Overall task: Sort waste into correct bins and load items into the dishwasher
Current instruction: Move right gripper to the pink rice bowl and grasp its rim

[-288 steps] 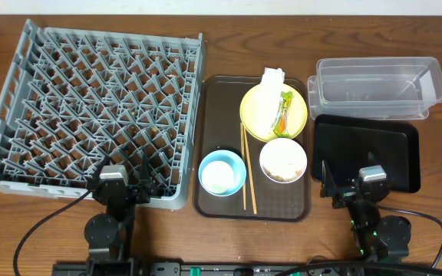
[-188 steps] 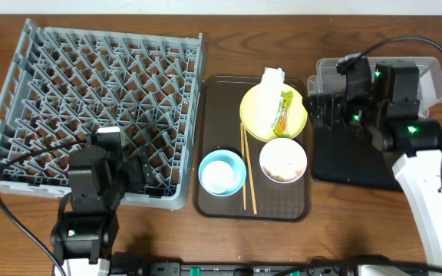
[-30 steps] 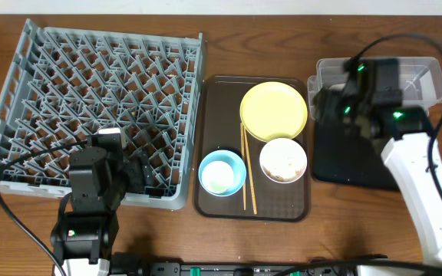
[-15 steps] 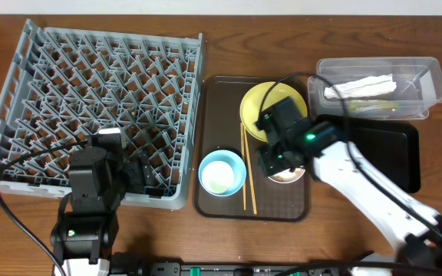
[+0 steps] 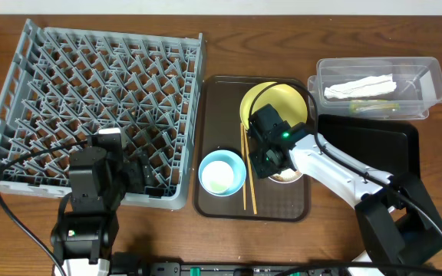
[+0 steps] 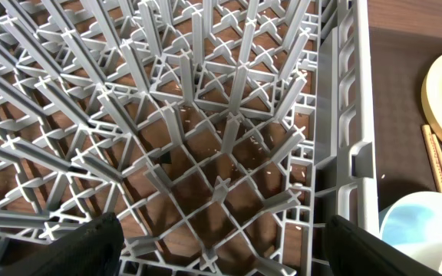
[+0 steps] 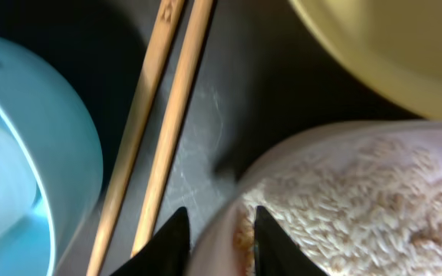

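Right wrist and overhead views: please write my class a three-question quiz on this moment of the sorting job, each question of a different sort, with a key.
1. Short answer: what lies in the white bowl?
2. The right gripper has a finger on each side of whose rim? A light blue bowl; B white bowl; C yellow plate.
3. True or false: the crumpled napkin lies in the clear tub.

Key: 1 rice-like crumbs; 2 B; 3 true.

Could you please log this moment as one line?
right end effector: straddling white bowl rim, grip unclear | left end effector: open over rack
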### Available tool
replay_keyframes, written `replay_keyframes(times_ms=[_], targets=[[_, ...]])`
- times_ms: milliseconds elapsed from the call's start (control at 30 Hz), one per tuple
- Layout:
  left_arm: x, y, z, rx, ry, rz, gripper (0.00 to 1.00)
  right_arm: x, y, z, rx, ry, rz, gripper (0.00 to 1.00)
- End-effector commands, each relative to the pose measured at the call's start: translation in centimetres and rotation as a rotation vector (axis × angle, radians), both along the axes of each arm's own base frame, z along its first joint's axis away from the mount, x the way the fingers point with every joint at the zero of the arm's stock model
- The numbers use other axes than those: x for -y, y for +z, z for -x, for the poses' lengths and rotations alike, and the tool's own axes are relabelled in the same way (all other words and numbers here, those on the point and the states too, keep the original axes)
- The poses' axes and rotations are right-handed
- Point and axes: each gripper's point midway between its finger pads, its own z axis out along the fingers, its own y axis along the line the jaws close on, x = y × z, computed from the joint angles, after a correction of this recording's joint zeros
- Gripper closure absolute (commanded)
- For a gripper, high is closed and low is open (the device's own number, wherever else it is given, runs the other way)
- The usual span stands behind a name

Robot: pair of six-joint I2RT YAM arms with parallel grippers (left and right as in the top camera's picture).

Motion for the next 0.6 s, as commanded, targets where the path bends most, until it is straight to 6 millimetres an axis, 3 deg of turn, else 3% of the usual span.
replay_keyframes(times_ms=[0, 167, 400, 567], targets=[[0.1, 0.9, -0.2, 0.019, -0.005, 0.004, 0.14, 0.2, -0.1, -0.7, 0.043, -0.040, 0.036, 0.82], [0.1, 0.9, -0.2, 0.019, -0.005, 0.004, 0.14, 1.0, 0.0, -1.2, 0.074, -0.065, 0.077, 0.98], [0.1, 0.8, -0.2, 0.018, -0.005, 0.004, 0.14, 0.7, 0.3, -0.9, 0.064, -0.079, 0.062, 0.99], [0.1, 0.8, -0.2, 0.018, -0.005, 0.004, 0.14, -0.2, 3.4, -1.1, 0.100, -0.069, 0.005, 0.99]])
